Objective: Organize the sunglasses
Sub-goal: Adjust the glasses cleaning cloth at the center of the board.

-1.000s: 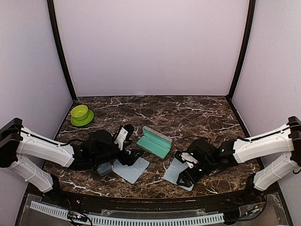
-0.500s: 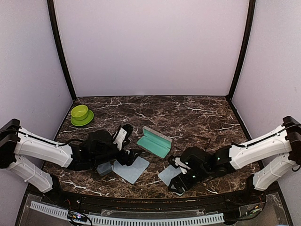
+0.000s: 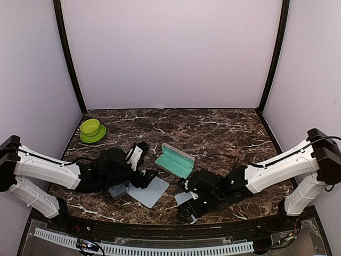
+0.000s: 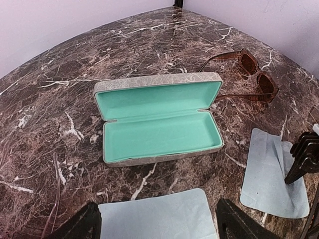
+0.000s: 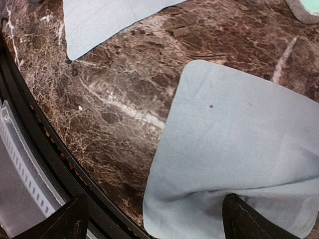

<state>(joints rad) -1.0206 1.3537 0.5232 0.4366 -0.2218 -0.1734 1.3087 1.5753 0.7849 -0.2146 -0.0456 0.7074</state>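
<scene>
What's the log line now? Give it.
left gripper: open, over cloth | right gripper: open, over second cloth | case: open, empty | sunglasses: outside case, unfolded

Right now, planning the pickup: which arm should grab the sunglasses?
Probably right: the sunglasses lie beyond the open case from the left gripper, closer to the right gripper, which is open above a cloth.

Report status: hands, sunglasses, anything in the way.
Left hand open, right hand open over a cloth. Sunglasses unfolded beside the open case, not inside. Case empty, nothing between them.
</scene>
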